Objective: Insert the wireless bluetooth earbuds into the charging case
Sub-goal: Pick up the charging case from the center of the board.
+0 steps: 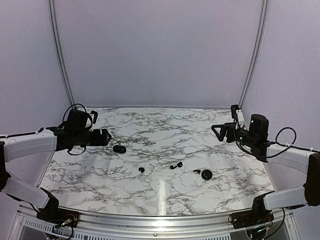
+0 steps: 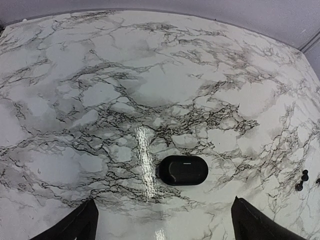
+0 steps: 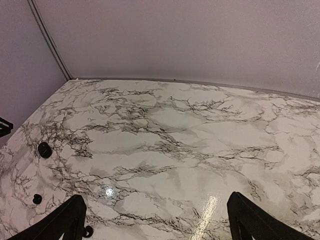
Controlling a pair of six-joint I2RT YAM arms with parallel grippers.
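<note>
Approach step, nothing grasped yet. Left fingers [image 2: 75, 225] spread, empty, hover by left edge of desk [image 1: 160, 125], case [image 2: 183, 170] just ahead. Right fingers [image 3: 255, 220] spread, empty, over right edge. Earbuds [image 1: 179, 164] loose mid-desk, nearer front edge, apart from case. Case looks shut, so likely needs opening. Then careful pinch on one tiny bud.

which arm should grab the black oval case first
Left. The left claw is open beside the black oval case, which sits centred ahead of its fingers in the wrist view; the right claw is across the table.
</note>
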